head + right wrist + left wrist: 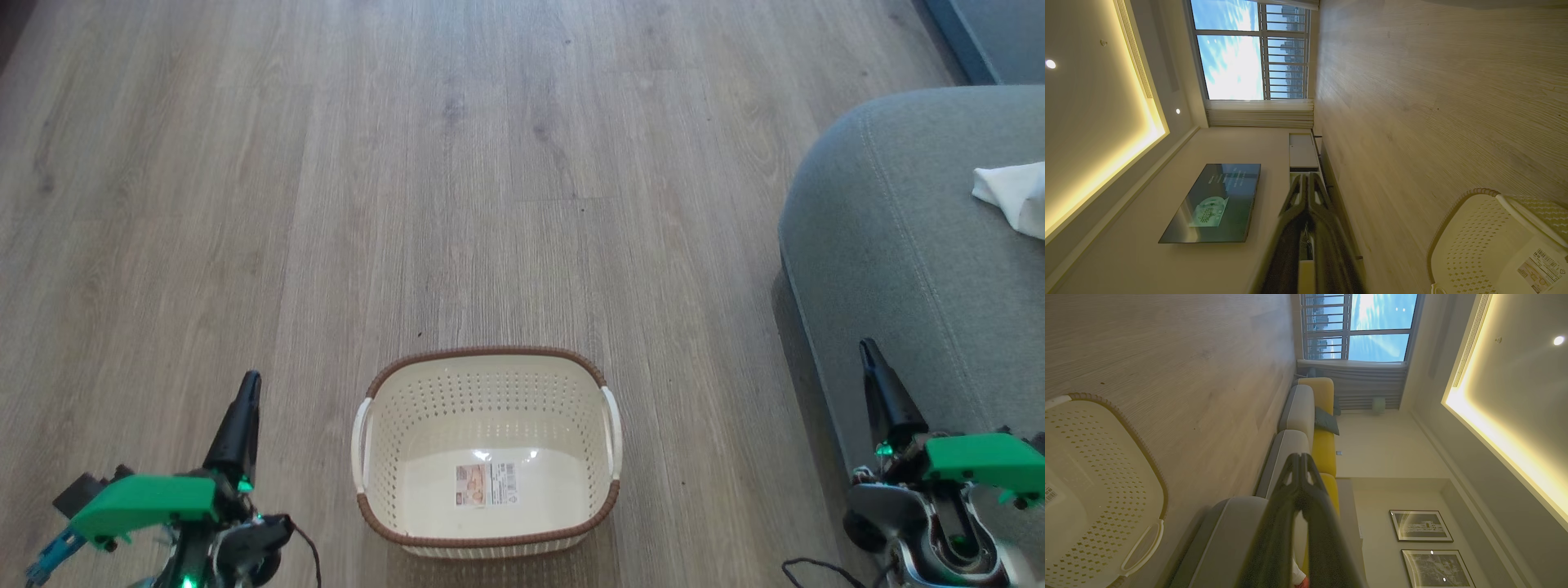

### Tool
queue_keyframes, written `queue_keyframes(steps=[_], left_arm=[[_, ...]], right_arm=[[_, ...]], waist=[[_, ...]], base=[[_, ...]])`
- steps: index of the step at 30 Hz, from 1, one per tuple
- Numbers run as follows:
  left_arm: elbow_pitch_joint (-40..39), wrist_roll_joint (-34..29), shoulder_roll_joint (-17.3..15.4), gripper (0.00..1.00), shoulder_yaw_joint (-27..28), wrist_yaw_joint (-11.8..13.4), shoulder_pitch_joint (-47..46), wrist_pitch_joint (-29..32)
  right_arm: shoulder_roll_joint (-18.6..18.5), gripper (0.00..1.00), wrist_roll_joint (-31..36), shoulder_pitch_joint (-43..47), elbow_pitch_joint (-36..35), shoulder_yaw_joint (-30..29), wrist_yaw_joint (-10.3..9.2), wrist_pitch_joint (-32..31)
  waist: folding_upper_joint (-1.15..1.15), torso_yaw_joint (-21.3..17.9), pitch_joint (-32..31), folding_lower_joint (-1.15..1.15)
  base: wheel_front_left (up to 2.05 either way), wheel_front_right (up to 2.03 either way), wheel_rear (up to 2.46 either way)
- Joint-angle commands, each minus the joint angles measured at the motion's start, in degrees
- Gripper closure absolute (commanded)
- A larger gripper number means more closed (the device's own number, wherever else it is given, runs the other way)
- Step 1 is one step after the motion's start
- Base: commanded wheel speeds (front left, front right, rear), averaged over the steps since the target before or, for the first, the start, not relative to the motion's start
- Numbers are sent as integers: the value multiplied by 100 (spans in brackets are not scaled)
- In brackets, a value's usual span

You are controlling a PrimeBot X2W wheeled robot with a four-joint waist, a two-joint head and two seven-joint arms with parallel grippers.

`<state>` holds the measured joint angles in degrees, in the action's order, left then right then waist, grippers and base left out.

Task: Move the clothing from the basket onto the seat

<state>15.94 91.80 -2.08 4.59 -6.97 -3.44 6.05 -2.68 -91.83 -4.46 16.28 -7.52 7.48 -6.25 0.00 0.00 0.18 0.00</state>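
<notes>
Left gripper (247, 390) and right gripper (872, 363) low at either side, each with fingers tip to tip.

Long dark tapered fingers (237, 433) on left hand (250, 382), right hand (867, 349); bright green wrist housings (143, 502); green lights (245, 485); black cables (310, 551)

Cream basket (490, 392) stands upright at lower centre, label showing inside; grey-green seat (890, 245) at right edge carries white clothing (1012, 194).
</notes>
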Motion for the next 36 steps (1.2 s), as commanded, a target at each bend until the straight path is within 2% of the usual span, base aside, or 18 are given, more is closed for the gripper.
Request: queue_keyframes(steps=[1,36], left_arm=[[-189,38,-80,100,193,-52,-275,43],[-189,38,-79,100,192,-52,-275,43]], right_arm=[[-20,100,-34,-172,-225,101,1,-24],[-20,100,-34,-172,-225,101,1,-23]], waist=[[0,0,0,0],[0,0,0,0]], base=[[0,0,0],[0,0,0]])
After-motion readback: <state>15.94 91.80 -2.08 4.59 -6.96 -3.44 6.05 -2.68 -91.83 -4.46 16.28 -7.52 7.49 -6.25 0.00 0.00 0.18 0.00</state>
